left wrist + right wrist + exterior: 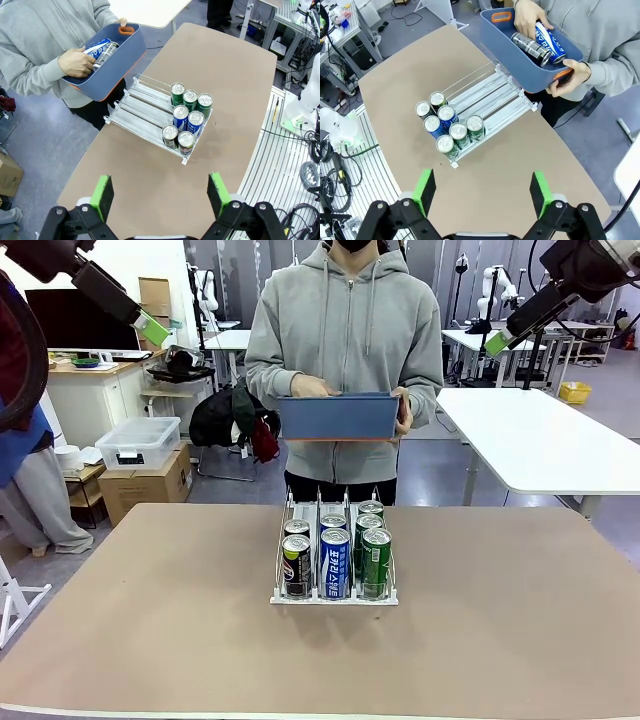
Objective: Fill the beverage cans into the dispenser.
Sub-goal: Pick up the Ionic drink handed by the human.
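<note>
Brown table (150, 620) covers the lower half of the front view; white tables, boxes and shelving lie behind. Dispenser (335, 598) at centre of frame, white lip toward the camera. Seven cans stand upright in it, packed against the lip:
- two black cans (297, 565), left lane
- two blue cans (335, 562), middle lane
- three green cans (376, 558), right lane

Wrist views show the rear stretch of each lane as bare clear plastic and wire.

Person (345, 330) in a grey hoodie stands at the far edge, just behind the dispenser. Person holds a blue bin (338, 416) at chest height, off the table.
- Left wrist view, upper left of frame: one hand (76, 62) reaches into the bin and rests on loose cans (102, 49) lying on their sides. One is blue-and-white, one dark.
- Right wrist view, upper right of frame: other hand (572, 75) grips the bin's end at an orange handle.

Left gripper (160, 185): jaws wide, nothing between the green pads. It is high over the left side of the table, at the upper left of the front view.

Right gripper (482, 187): jaws wide, empty, equally high, at the upper right of the front view.

Both grippers are well apart from the dispenser, bin and cans.
</note>
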Robot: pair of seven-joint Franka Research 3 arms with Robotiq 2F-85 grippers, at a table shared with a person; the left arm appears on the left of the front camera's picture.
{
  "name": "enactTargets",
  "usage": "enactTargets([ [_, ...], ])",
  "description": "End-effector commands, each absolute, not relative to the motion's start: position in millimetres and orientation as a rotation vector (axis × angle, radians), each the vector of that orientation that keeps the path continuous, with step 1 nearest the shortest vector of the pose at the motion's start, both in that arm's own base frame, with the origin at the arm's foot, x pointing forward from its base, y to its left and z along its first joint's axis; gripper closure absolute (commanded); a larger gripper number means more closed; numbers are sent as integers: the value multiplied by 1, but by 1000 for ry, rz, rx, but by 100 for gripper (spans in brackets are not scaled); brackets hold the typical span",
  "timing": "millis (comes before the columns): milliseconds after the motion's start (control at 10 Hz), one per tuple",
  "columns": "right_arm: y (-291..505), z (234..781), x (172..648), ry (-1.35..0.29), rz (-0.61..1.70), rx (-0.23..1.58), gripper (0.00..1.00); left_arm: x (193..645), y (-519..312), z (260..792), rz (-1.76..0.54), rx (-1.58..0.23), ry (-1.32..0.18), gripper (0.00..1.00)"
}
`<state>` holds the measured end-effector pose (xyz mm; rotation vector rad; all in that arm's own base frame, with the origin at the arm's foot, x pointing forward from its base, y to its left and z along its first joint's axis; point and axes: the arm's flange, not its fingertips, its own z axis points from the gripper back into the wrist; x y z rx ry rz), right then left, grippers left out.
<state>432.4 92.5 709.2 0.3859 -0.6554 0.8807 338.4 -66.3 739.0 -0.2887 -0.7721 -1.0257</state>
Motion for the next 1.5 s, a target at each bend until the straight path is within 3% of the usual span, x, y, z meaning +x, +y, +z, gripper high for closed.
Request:
enactTargets([
  [0,92,710,432,-657,881,393,0,338,-65,738,-1027,-296,-766,0],
  [1400,92,710,432,-657,881,393,0,338,-65,738,-1027,-296,-766,0],
])
